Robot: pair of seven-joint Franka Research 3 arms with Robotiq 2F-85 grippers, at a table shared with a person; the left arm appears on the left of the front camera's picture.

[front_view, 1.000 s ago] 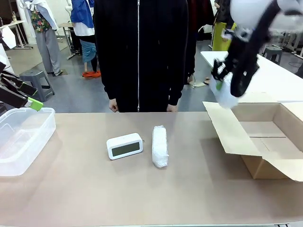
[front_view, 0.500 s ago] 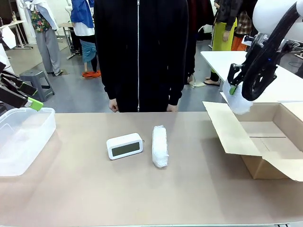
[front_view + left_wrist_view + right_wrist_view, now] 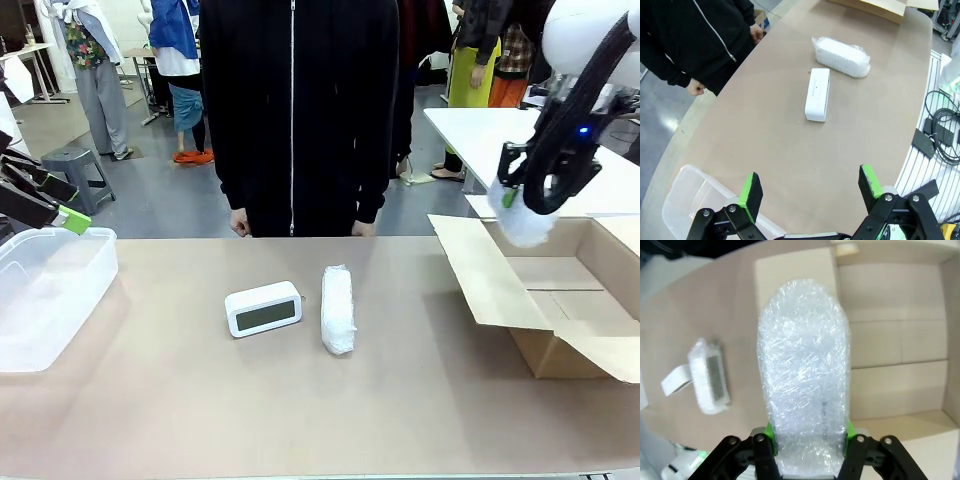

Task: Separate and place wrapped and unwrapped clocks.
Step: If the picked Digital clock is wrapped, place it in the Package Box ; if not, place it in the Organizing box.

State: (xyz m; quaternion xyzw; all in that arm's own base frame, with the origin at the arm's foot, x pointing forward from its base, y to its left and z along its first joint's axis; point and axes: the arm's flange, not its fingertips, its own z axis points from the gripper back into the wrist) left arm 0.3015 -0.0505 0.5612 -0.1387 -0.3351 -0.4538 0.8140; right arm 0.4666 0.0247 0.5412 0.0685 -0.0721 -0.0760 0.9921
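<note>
Cardboard box near right fingers gripping bundle

Robot lab: white table, stool, cables.

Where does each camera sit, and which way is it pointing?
Front: fixed on robot's side, facing the person across the table; right gripper holds a wrapped clock.
Left wrist: above the plastic bin, looking down past open left gripper.
Right wrist: looking down its fingers into the cardboard box.
All share the lying wrapped clock.
</note>
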